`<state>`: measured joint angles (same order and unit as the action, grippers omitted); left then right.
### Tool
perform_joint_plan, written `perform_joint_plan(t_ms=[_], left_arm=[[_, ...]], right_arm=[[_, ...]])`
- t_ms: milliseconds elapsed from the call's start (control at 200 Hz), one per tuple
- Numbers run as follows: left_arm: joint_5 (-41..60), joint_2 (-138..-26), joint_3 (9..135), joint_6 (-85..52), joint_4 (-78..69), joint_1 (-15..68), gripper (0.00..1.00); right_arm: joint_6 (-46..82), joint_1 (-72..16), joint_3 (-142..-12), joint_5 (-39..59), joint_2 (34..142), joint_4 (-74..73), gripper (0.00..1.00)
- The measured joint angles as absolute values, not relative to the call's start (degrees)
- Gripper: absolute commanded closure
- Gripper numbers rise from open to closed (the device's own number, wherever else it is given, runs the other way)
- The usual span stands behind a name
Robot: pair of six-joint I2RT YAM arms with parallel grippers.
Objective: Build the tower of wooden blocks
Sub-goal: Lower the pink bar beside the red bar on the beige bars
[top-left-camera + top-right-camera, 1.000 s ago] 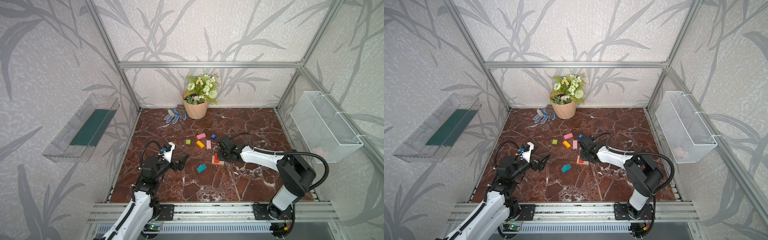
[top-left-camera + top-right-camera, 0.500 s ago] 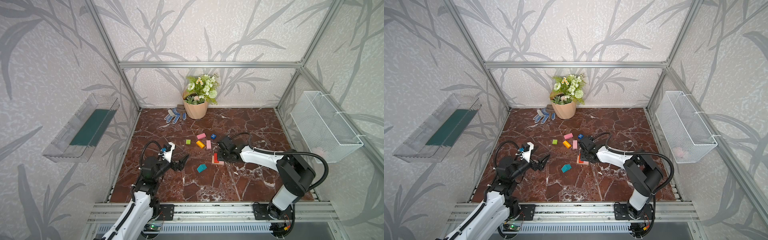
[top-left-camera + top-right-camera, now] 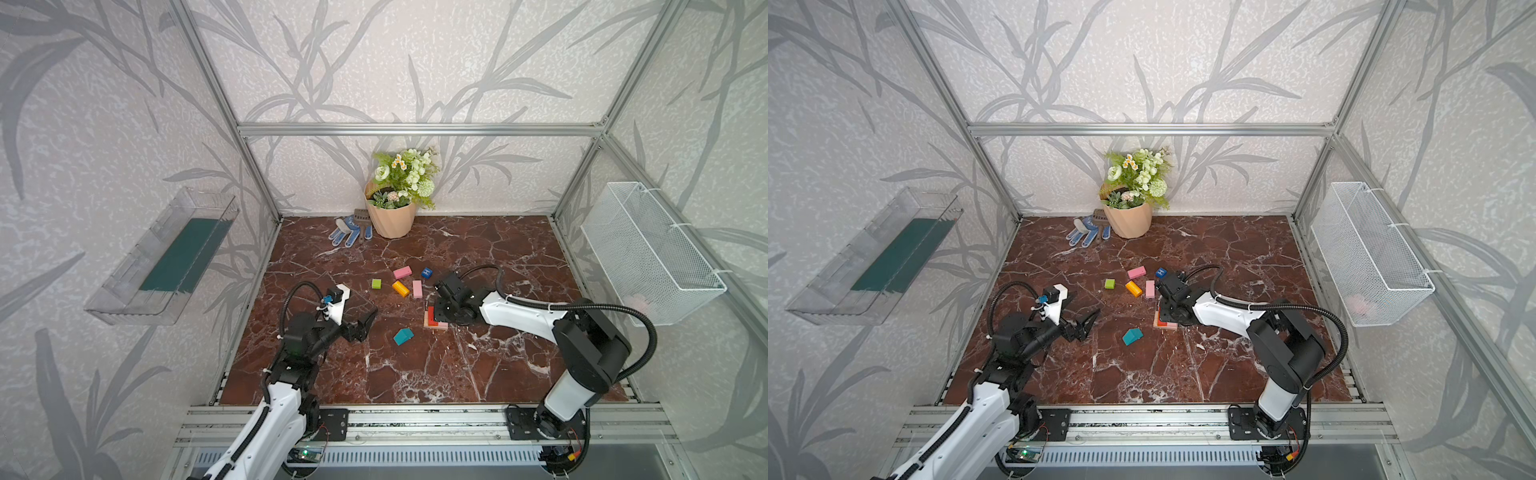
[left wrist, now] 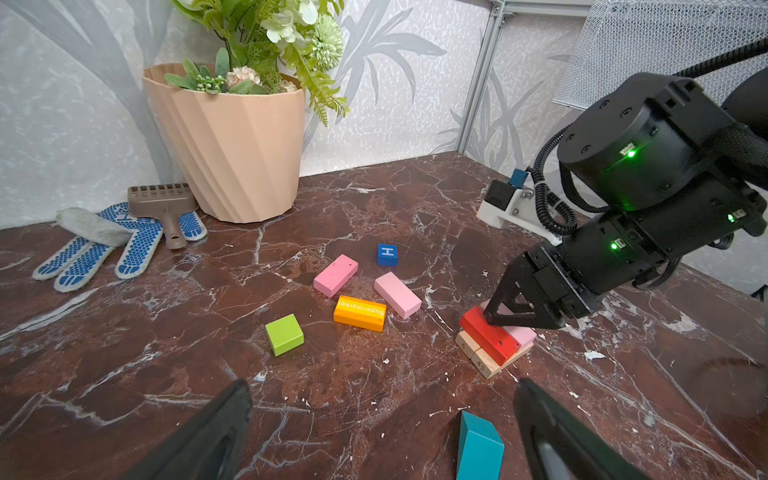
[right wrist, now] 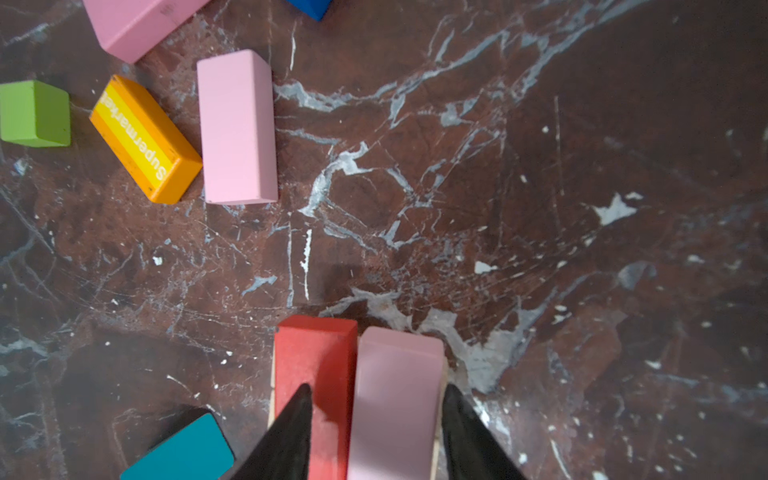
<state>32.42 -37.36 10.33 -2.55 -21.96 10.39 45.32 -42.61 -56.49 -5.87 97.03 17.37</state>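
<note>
The tower [image 4: 494, 347] sits low on the tabletop [image 4: 124, 357], right of centre in both top views. Its tan base [image 4: 478, 362] carries a red block [image 4: 489, 337] and a pink block [image 5: 397, 395] side by side. The right gripper [image 5: 379, 388] hangs just over that layer with its jaws apart, one tip above the red block and the other just past the pink block's outer edge, apparently clamping nothing. The left gripper [image 4: 382, 436] is spread wide and empty, high above the tabletop. Loose beyond the tower lie a pink oblong [image 4: 336, 274], a second oblong [image 4: 397, 294], the orange block [image 4: 359, 312], the green cube [image 4: 284, 334] and the H cube [image 4: 387, 254]. All look like painted wood, so they are probably light, rigid and safe to pinch firmly, though the smooth paint may slip. Each oblong is best taken from above, across its narrow width at mid-length, so it hangs level. The orange block lies against or just beside the second oblong, leaving little room for a finger there. The teal piece should be held by its flat parallel sides, not its slope. Nothing binds the layers, so a sideways nudge would likely shift them.
</note>
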Motion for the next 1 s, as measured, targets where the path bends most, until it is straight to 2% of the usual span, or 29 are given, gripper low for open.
perform_joint_plan(t_ms=[485,720,1000], left_arm=[[32.45,-37.36,10.33,-2.52,-21.96,10.39,0.01],[32.45,-37.36,10.33,-2.52,-21.96,10.39,0.01],[32.45,-37.36,10.33,-2.52,-21.96,10.39,0.01]], right_arm=[[45.58,-44.58,-56.49,-6.55,97.03,16.97,0.43],[45.87,-44.60,-56.49,-8.08,96.79,17.04,0.35],[45.80,-44.86,-56.49,-8.56,96.71,17.21,0.36]])
